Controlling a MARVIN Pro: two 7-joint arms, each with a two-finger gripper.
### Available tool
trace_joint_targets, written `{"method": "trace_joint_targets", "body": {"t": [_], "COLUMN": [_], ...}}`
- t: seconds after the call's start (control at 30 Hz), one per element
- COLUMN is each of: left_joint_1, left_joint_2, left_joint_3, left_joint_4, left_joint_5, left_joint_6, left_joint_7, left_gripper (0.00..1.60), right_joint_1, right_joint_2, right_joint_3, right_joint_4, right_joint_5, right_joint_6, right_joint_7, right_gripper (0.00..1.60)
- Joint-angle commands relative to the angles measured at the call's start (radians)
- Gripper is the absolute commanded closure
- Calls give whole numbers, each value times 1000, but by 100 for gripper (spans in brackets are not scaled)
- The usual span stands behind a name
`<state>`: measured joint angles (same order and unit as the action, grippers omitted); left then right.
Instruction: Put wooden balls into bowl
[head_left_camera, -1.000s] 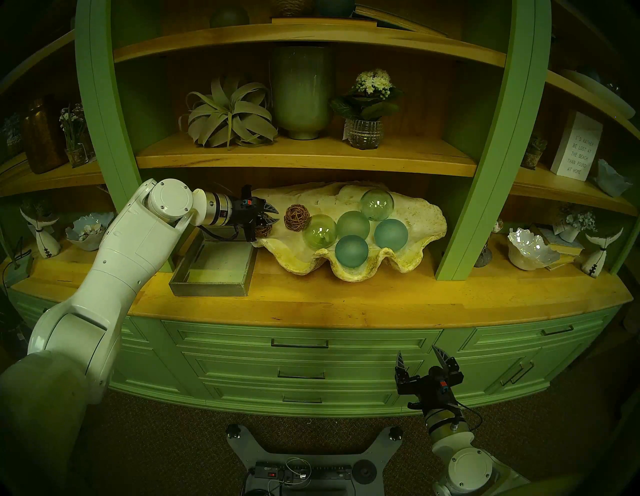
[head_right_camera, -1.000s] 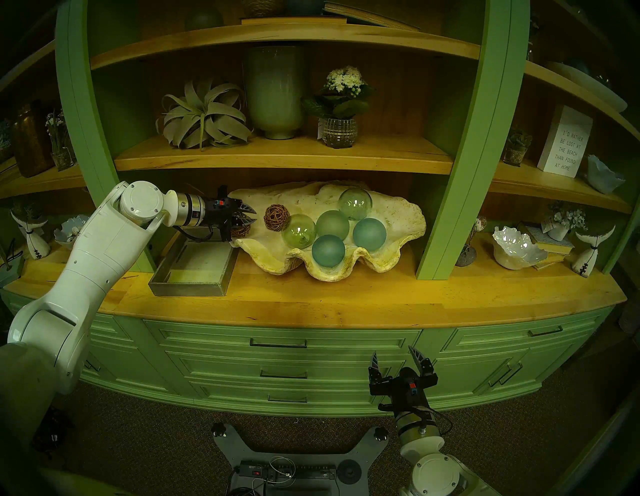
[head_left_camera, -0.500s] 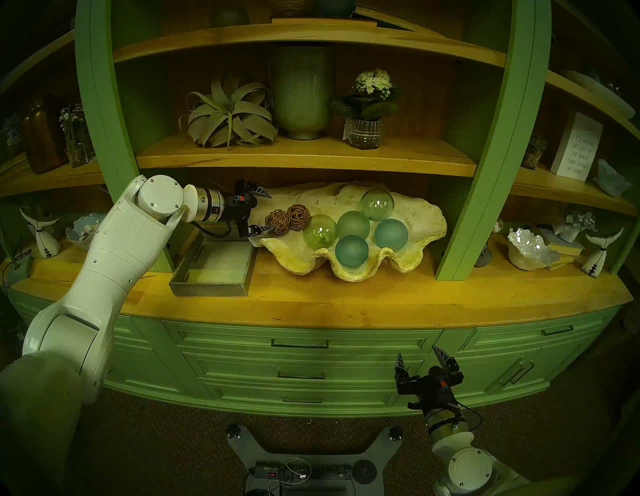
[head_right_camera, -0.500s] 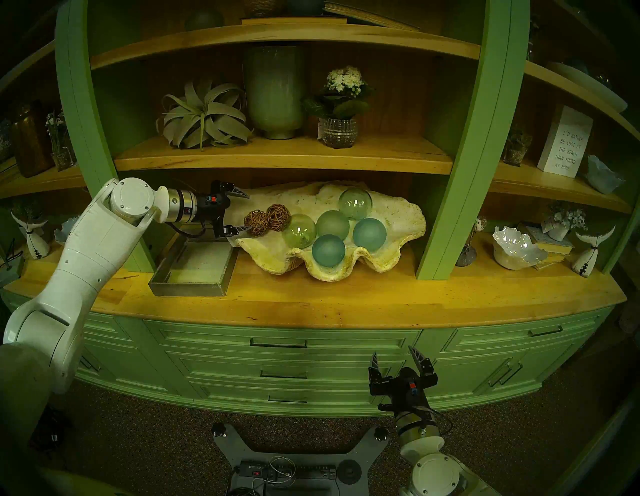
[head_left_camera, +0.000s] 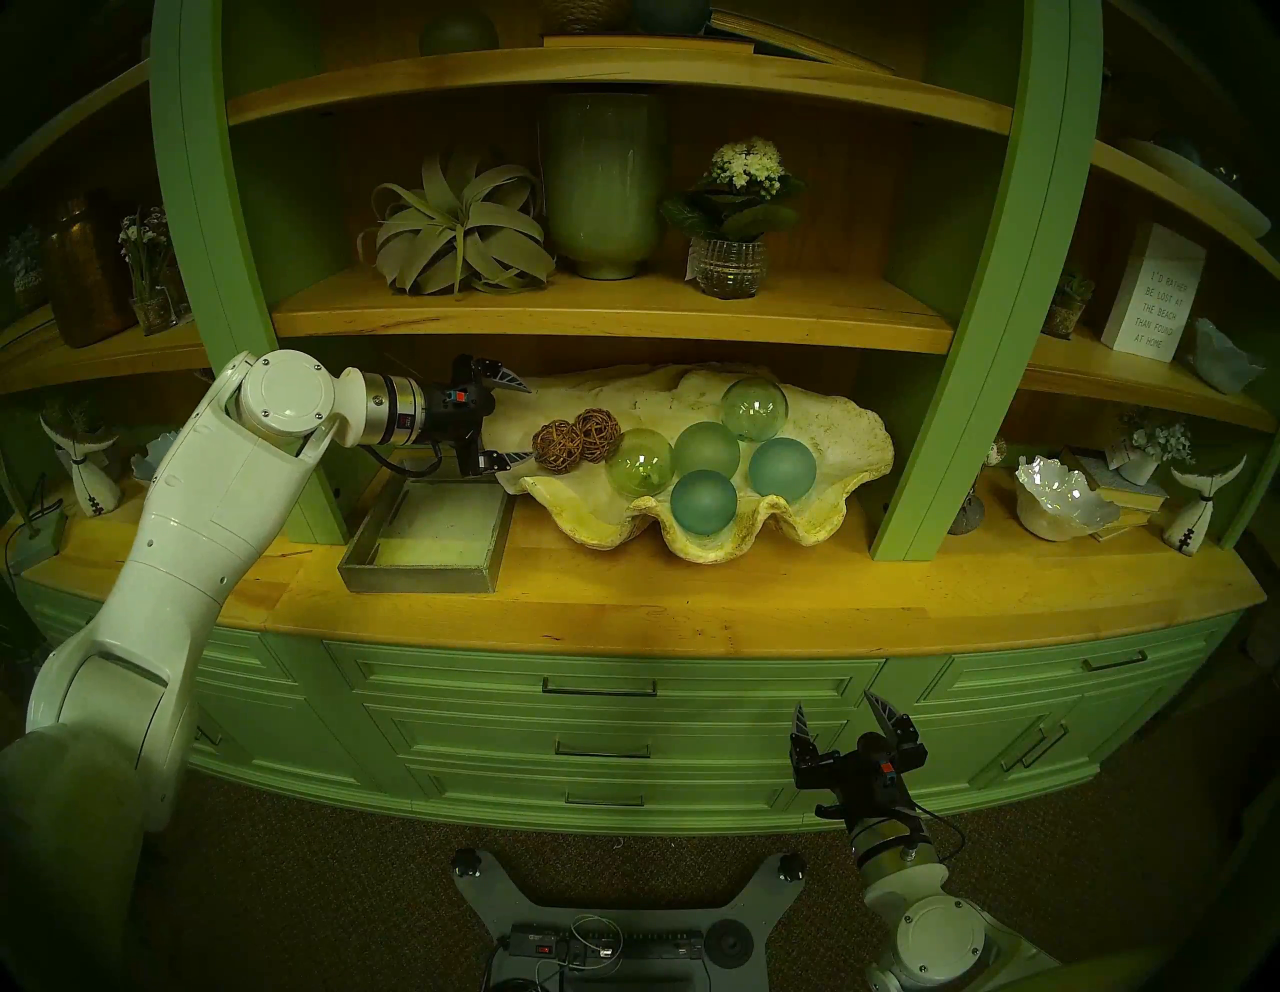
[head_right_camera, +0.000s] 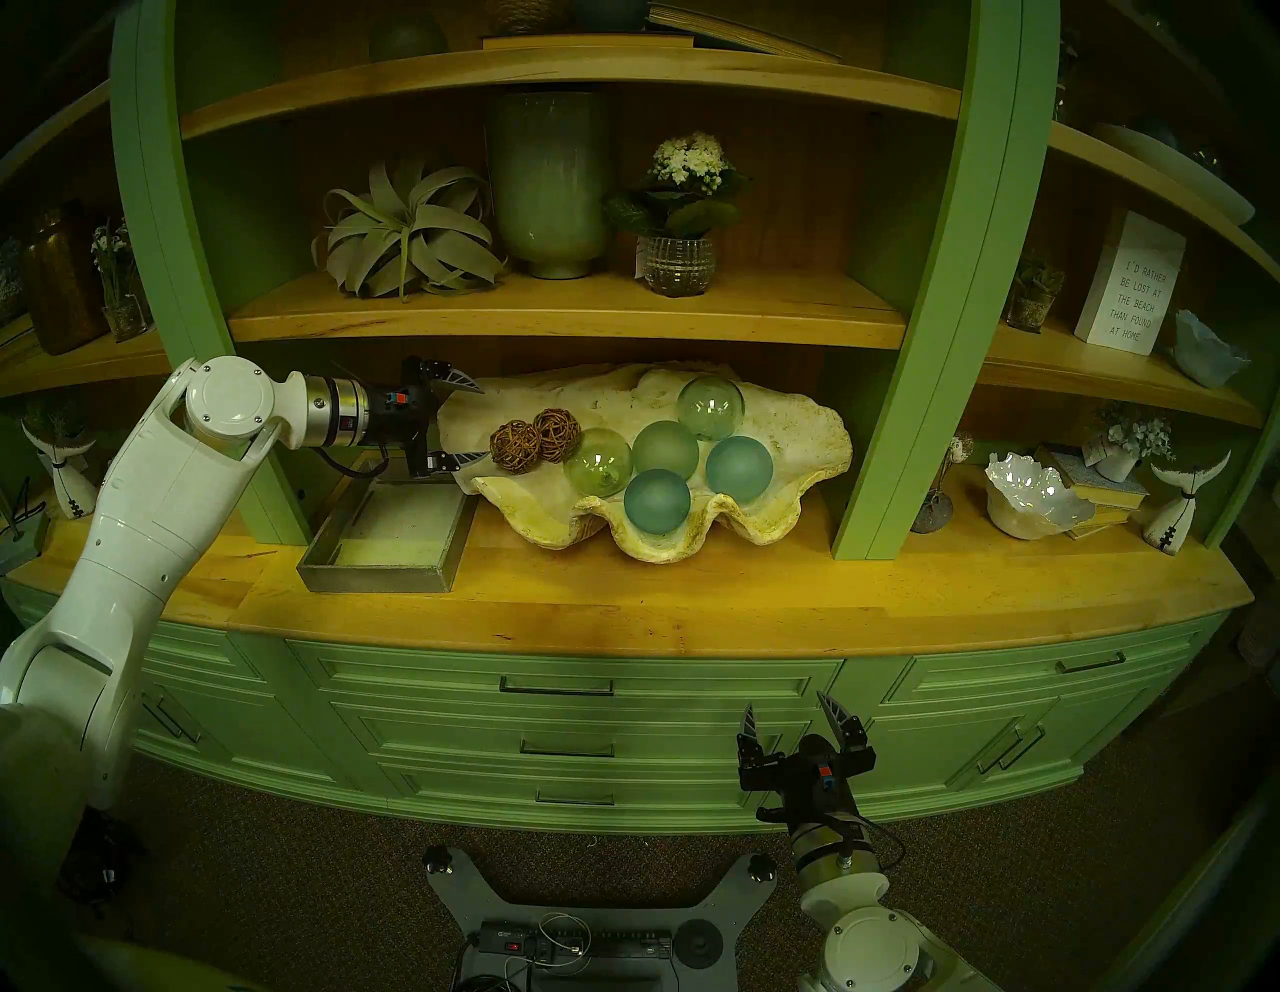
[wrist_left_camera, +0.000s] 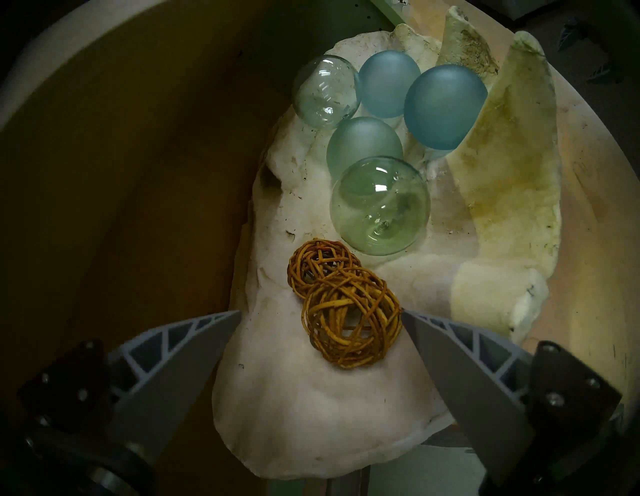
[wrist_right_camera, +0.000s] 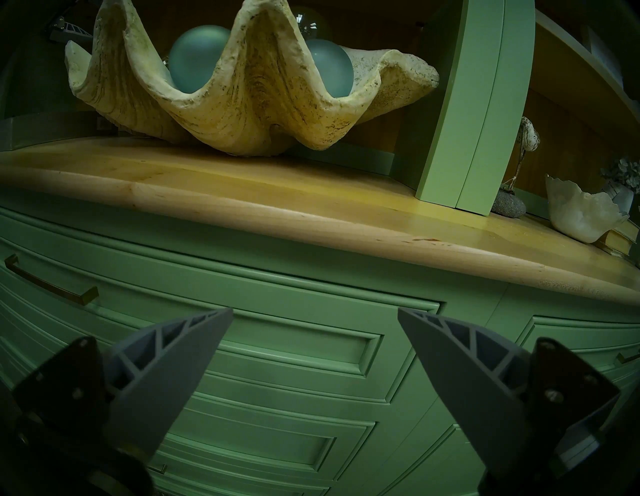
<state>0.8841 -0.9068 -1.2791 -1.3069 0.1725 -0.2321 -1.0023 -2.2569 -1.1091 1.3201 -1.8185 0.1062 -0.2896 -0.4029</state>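
Two brown woven wooden balls lie touching in the left part of the big cream clam-shell bowl (head_left_camera: 699, 547): one (head_left_camera: 557, 447) on the left, one (head_left_camera: 597, 433) just right of it. In the left wrist view the near ball (wrist_left_camera: 351, 318) lies just beyond the fingertips, with the far ball (wrist_left_camera: 318, 265) behind it, both on the bowl's floor (wrist_left_camera: 311, 415). My left gripper (head_left_camera: 530, 423) is open and empty at the bowl's left end, a short gap from the balls. My right gripper (head_left_camera: 834, 701) is open and empty, low in front of the drawers.
Several green and blue glass spheres (head_left_camera: 706, 449) fill the bowl's middle and right. A shallow grey tray (head_left_camera: 415, 578) stands on the wooden counter (head_left_camera: 692, 609) under my left wrist. A shelf (head_left_camera: 609, 325) is close above the bowl, and green posts (head_left_camera: 970, 388) flank it.
My left gripper has opened and let go of a wooden ball, which now lies in the bowl beside the other. The gripper has then drawn back to the left. The right arm has not moved.
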Motion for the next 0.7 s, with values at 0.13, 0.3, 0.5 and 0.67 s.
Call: {"method": "trace_joint_targets", "body": {"t": [0.13, 0.3, 0.5, 0.67], "left_joint_1": [154, 251, 334, 412], "left_joint_2": [140, 186, 221, 242], "left_joint_3": [-173, -234, -271, -303], "left_joint_4": [-120, -189, -207, -205], "left_joint_5": [-123, -194, -270, -304], "left_joint_6": [-14, -26, -37, -50], "left_joint_7": [9, -4, -32, -51], "left_gripper": [0, 0, 0, 0], "right_joint_1": [5, 6, 7, 8], "right_joint_2": [0, 0, 0, -1], "right_joint_3": [3, 2, 2, 2], "right_joint_4": [-27, -26, -24, -22], "right_joint_5": [-1, -1, -2, -2], "right_joint_6": [-6, -7, -7, -7], "right_joint_7": [-1, 0, 0, 0], "right_gripper": [0, 0, 0, 0]}}
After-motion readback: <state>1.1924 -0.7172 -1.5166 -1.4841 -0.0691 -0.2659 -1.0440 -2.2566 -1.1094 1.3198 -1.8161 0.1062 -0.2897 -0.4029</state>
